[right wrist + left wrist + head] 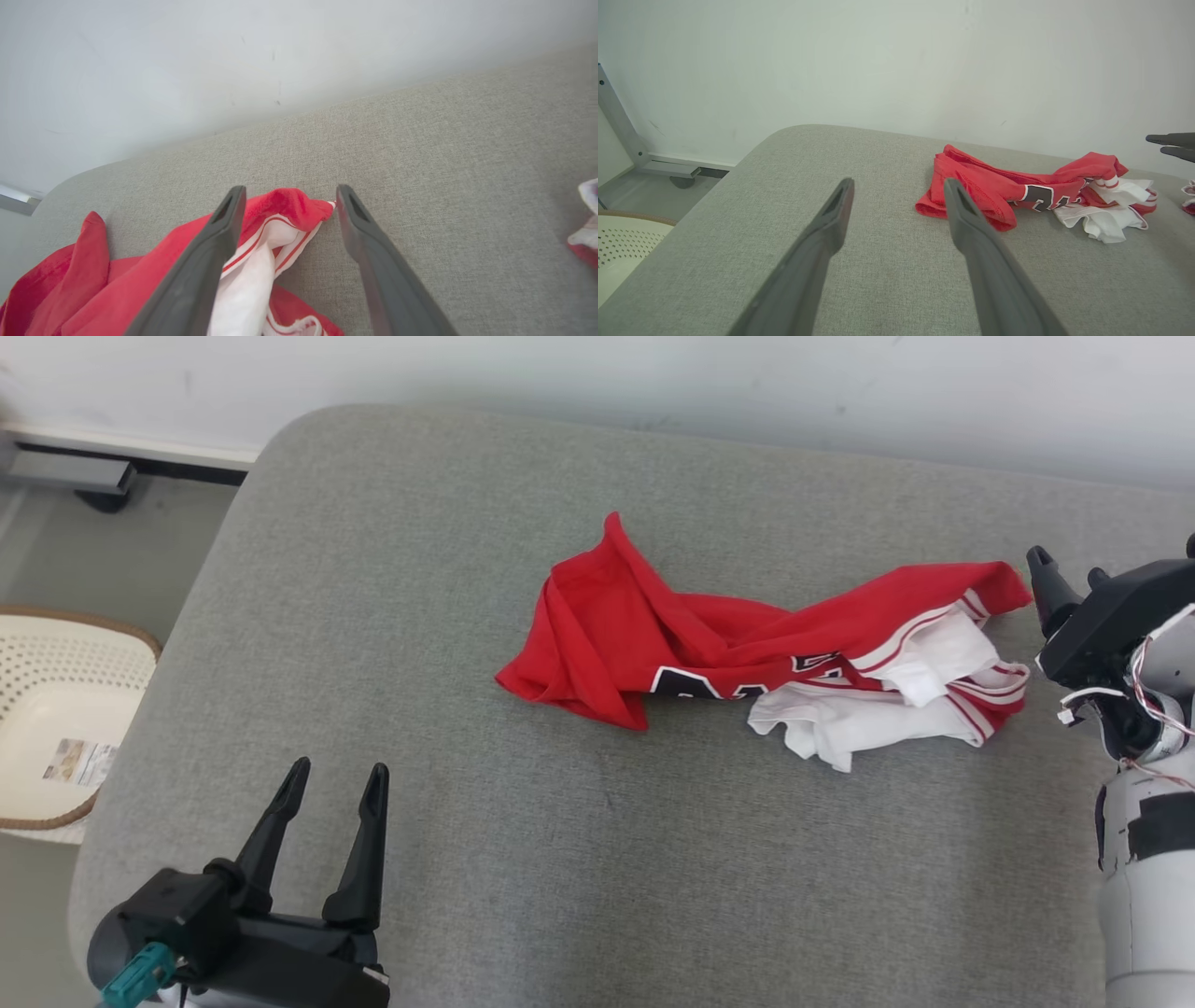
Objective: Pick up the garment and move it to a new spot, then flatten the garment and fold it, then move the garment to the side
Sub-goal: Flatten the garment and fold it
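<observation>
Two grippers stand with fingers spread and neither holds anything. Your right gripper (1064,567) sits at the right edge of the head view, just beside the garment's red corner. In the right wrist view that corner lies between its spread fingers (224,233), unpinched. Your left gripper (338,770) waits at the lower left, well apart from the cloth.

The garment (709,644), a red jersey with white trim and dark lettering, lies bunched and twisted in the centre right of the head view on the grey padded surface (373,616). Whether this is already its new spot you cannot tell from these views. Judging by the crumpled heap, flattening, folding and the move to the side are all left to do.

Nothing on the padding blocks a spread. A white perforated basket (56,709) stands off the left edge and a metal frame (65,471) at the upper left, both away from the work. A red-and-white scrap (586,224) at the right edge of the right wrist view is too blurred to name.
</observation>
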### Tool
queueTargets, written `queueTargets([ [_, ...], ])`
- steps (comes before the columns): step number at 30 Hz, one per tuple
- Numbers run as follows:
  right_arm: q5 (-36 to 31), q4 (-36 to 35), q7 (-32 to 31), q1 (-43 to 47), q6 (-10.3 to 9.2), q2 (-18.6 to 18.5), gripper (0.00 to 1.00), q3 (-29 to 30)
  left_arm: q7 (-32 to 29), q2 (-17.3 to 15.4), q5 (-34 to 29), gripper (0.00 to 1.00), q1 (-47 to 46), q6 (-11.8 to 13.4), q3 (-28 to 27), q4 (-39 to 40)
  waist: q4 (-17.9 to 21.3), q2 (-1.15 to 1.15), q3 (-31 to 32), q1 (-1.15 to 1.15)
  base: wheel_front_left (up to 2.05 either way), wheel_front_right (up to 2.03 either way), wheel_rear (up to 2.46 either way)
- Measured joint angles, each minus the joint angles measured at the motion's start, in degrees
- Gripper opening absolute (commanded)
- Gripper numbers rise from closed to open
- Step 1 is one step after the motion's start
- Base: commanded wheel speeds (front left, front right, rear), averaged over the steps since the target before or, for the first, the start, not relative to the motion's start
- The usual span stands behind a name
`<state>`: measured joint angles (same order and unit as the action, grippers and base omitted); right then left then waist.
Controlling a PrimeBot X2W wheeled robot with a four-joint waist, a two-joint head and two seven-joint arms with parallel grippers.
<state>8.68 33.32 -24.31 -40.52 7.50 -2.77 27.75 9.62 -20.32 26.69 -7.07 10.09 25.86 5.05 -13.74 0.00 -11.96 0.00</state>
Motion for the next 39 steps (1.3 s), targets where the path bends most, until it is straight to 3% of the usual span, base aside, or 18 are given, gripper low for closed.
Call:
queueTargets([
  [15,8.5,-30.2,-1.8,18.0,0.0,0.0,1.0,-7.0,-0.3,-1.1,0.1,1.0,0.8,1.7,-1.0,1.5,4.4,0.0,1.9,0.0,0.0,0.0,0.0],
  [25,9.0,-42.4,4.0,27.6,0.0,-0.1,1.0,-10.1,-0.2,-1.5,0.3,1.0,1.1,2.6,-1.5,2.0,5.2,0.0,2.6,0.0,0.0,0.0,0.0],
  [39,7.1,-49.4,16.4,39.6,0.0,0.0,1.0,-16.6,-0.2,-2.0,1.7,1.0,3.2,4.5,-3.0,2.8,6.1,0.0,4.4,0.0,0.0,0.0,0.0],
])
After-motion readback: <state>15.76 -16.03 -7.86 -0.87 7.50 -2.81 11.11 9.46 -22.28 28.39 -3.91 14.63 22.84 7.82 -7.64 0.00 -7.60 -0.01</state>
